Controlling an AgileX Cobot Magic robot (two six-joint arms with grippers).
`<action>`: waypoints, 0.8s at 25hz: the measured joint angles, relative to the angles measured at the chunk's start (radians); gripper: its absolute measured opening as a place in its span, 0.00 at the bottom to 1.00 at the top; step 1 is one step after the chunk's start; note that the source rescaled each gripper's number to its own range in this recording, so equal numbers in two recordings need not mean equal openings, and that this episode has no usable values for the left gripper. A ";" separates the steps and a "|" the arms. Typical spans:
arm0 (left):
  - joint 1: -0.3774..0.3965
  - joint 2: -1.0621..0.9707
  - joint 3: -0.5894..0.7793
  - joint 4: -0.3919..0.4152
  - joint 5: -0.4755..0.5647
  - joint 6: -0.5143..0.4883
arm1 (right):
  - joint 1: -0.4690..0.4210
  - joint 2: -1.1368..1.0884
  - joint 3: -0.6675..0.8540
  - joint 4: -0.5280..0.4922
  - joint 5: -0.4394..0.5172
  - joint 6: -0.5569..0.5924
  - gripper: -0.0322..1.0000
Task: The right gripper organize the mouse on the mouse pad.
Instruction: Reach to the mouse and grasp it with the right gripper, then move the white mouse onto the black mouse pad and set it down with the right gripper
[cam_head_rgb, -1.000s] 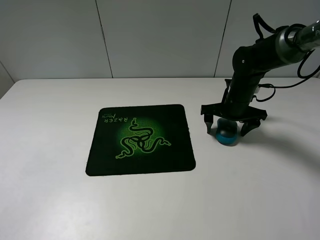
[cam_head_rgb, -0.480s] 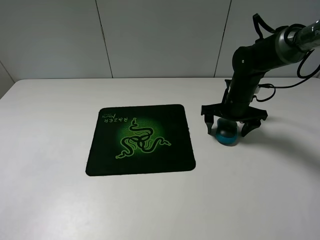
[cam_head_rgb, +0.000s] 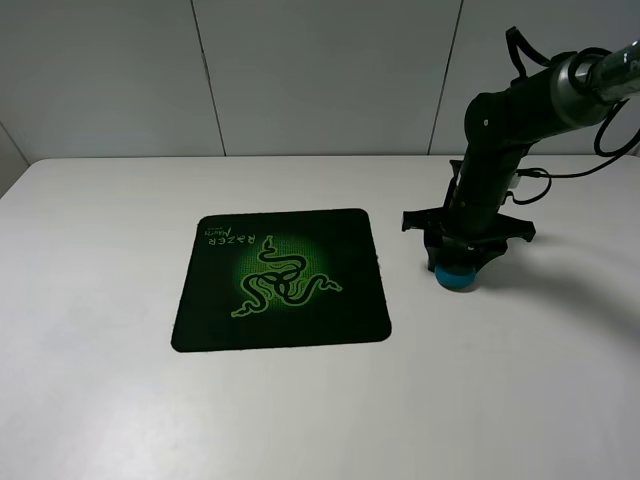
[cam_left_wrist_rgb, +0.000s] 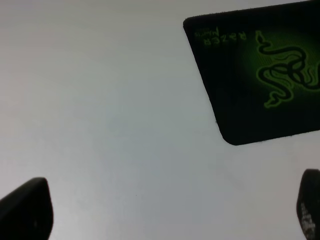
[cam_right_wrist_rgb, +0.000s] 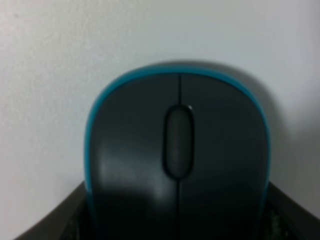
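Right wrist: right end effector (cam_head_rgb: 456, 262) clenched on smooth, rounded, blue-rimmed mouse (cam_right_wrist_rgb: 177, 165); exterior high: flat black mouse pad (cam_head_rgb: 280, 280) apart.

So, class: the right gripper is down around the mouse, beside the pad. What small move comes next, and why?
Probably a slight lift. The right gripper looks shut on the mouse, which rests on the table right of the pad; raising it first should let it travel left without dragging.
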 joint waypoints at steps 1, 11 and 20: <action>0.000 0.000 0.000 0.000 0.000 0.000 | 0.000 0.000 0.000 0.000 0.000 0.000 0.03; 0.000 0.000 0.000 0.000 0.000 0.000 | 0.000 -0.001 -0.002 0.001 0.008 0.000 0.03; 0.000 0.000 0.000 0.000 0.000 0.000 | 0.000 -0.045 0.003 0.000 0.083 0.000 0.03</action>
